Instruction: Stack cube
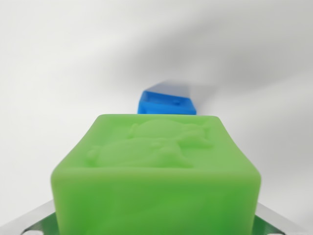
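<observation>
The green cube point(156, 181) fills the lower half of the wrist view, pressed up close under the camera, with a raised cartoon relief on its upper face. Metal parts of the claw point(156, 227) show at both bottom corners, flanking the cube, so the claw appears clenched on the green cube; the contact faces themselves are hidden behind the block, so that reading is a judgement from how the cube sits between them. The blue cube point(167, 104) lies beyond the claw, further out on the white counter point(58, 58), slightly toward the wrist view's right of the green cube's centreline, and its outline is soft with blur.

The main hazard is that the held block hides most of what lies ahead. Only the top strip of the blue cube shows, so its far edges and its rotation are hard to judge, and a drop-off set slightly off-centre or twisted could leave the green cube overhanging and tipping off. The relief face may also matter: if a bumpy face ends up between the two cubes, the stack may rock. Coming in too low could shove the blue cube along the smooth counter instead of topping it. A grip low on the block may let it pivot on release.
</observation>
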Motion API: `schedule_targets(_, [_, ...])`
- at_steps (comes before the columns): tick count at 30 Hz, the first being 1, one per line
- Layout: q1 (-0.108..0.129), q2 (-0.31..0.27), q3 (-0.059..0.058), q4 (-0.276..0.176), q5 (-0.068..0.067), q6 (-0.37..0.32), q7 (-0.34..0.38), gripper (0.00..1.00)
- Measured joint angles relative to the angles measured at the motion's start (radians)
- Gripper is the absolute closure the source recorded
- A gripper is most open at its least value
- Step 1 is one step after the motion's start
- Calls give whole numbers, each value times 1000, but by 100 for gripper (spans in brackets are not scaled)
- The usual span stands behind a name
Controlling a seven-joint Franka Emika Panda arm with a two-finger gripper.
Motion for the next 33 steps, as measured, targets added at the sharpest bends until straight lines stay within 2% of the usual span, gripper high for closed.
schedule_targets(11, [12,-43,5,-48,4,10,85,100])
schedule_targets(21, [12,41,5,-56,3,93,92,100])
schedule_targets(33, [12,126,3,-58,-6,181,98,100])
